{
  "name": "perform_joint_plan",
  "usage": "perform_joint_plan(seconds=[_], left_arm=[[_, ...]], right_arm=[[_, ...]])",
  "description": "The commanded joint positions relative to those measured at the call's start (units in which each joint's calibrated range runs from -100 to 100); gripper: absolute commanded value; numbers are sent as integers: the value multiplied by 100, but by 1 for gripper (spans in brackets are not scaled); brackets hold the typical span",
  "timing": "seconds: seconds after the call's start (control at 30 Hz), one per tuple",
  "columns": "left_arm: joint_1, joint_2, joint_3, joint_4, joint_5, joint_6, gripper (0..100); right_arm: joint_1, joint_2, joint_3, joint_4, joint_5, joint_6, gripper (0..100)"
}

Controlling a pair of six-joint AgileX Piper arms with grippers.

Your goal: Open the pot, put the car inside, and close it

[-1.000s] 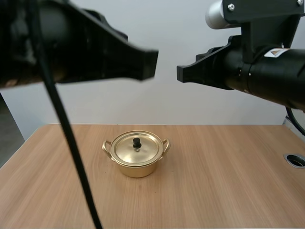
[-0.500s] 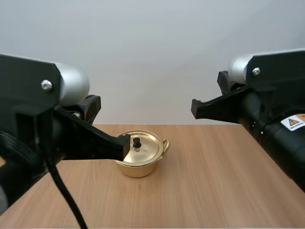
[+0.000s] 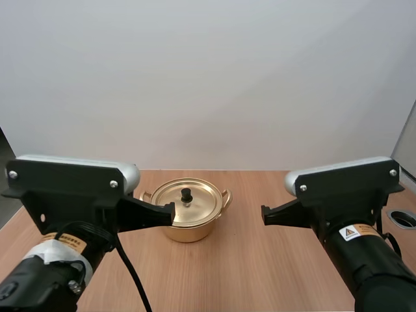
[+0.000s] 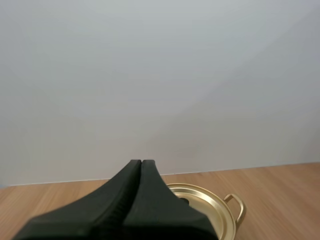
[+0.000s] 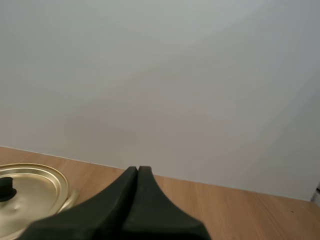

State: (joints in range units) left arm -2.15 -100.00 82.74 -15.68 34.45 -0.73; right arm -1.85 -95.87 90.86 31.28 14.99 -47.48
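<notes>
While both arms reach forward well above the wooden tabletop (image 3: 250,276), the golden pot (image 3: 188,229) sits upright toward the far edge, left of centre between them. Its lid (image 3: 195,207) lies flat on the rim, the pot closed, with a small black knob (image 3: 186,194) standing at the middle of the lid. A looped handle (image 3: 226,197) juts from the pot's right side.

The left gripper (image 3: 171,212) points at the pot's left side; from above its tip overlaps the rim there, though it does not touch. Seen from the left wrist, its fingers lie pressed together as one dark wedge, holding nothing, and the pot shows just beyond and to the side of the tip.

The right gripper (image 3: 264,215) hangs well apart from the pot, off to its right, aimed forward over bare wood. From the right wrist its fingers are likewise closed tight on nothing, with the lid and knob off to one side.

A round metal-rimmed hole (image 3: 403,218) sits at the tabletop's right edge.
</notes>
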Motion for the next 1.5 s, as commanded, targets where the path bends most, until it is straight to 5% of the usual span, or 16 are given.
perform_joint_plan(seconds=[0.0, 0.27, 0.57, 0.87, 1.47], left_arm=[[14, 0, 1726, 6, -3098, 2, 0], [130, 0, 1726, 113, -1664, 66, 0], [476, 0, 1726, 249, -567, -577, 0], [485, 0, 1726, 771, -373, -588, 0], [485, 0, 1726, 771, -517, -588, 0]], right_arm=[[1, -74, 458, 103, -165, -4, 0], [30, -375, 914, 610, 187, -4, 0], [75, -413, 914, 265, 1677, 232, 0], [74, -413, 914, -868, 1842, 1738, 0], [74, -413, 914, -1207, 1803, 1729, 0]])
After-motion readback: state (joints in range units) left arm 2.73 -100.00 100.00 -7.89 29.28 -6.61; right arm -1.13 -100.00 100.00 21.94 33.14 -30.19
